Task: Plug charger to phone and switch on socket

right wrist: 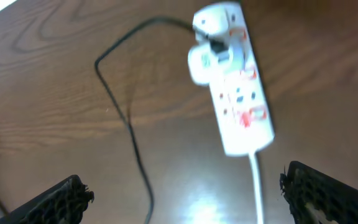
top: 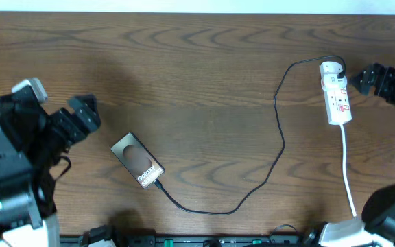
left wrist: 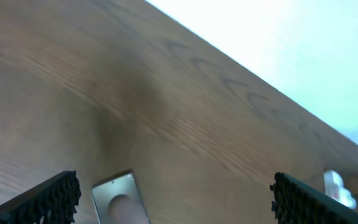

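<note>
Overhead: the phone (top: 137,160) lay on the surface (top: 204,68), with the charger (top: 282,137) running from its end to the socket (top: 337,96). Left wrist: the left tool (left wrist: 173,202) gaped wide above the phone. Right wrist: the right tool (right wrist: 185,199) stood wide over the socket.

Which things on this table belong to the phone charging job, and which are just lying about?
Job: phone, charger cable, socket strip.
Lying about: no loose extras visible; just the wooden table.
</note>
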